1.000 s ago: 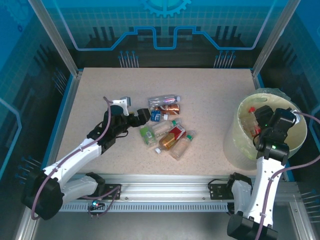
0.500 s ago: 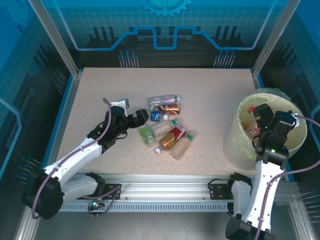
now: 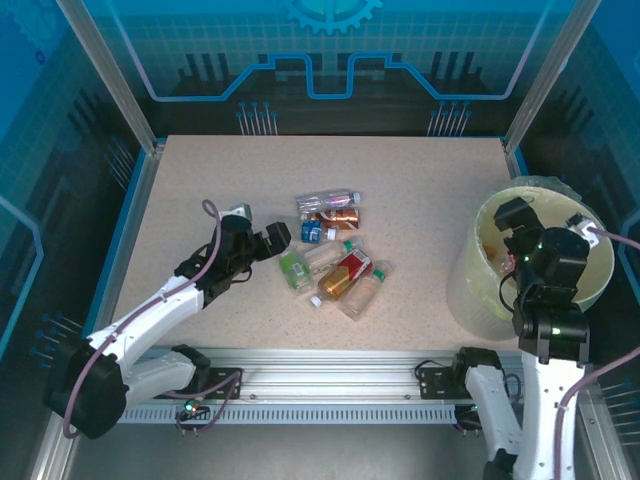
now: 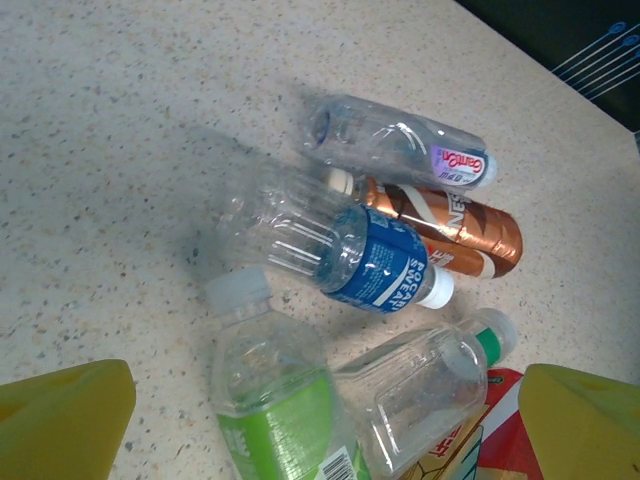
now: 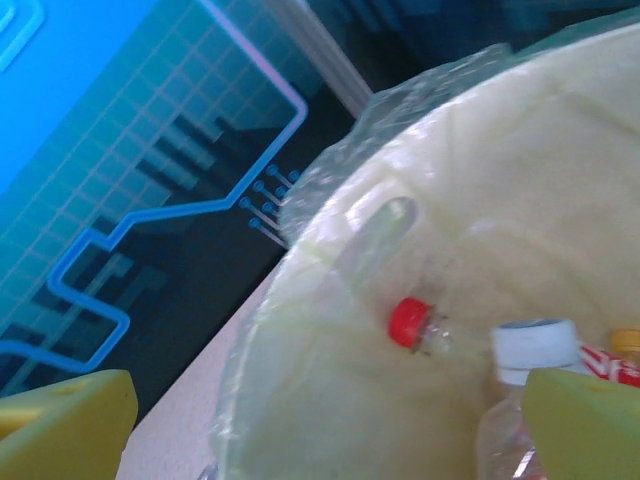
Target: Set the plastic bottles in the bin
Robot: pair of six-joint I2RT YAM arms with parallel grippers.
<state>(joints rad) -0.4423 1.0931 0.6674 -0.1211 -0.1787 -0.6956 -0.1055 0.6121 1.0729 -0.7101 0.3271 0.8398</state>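
Observation:
Several plastic bottles [image 3: 333, 255] lie in a heap at the table's middle. My left gripper [image 3: 278, 242] stands open just left of the heap, nothing between its fingers. In the left wrist view a green-label bottle [image 4: 275, 390] and a clear bottle with a green neck ring [image 4: 430, 385] lie between the yellow fingertips [image 4: 60, 420]; a blue-label bottle [image 4: 370, 260], a copper-label one [image 4: 450, 225] and a clear one [image 4: 400, 140] lie beyond. My right gripper [image 3: 513, 232] hangs open over the bin [image 3: 465, 285]. Inside the bin [image 5: 330, 330] lie bottles with a red cap [image 5: 408, 322] and a white cap [image 5: 530, 350].
A thin plastic liner [image 5: 330, 190] folds over the bin's rim. The bin stands at the table's right edge by a frame post [image 3: 545, 80]. Blue panels wall the back [image 3: 330, 50]. A rail [image 3: 330, 365] runs along the near edge.
The right gripper's jaws have opened wide over the bin and the right arm has risen. The left gripper has shifted slightly nearer, still open.

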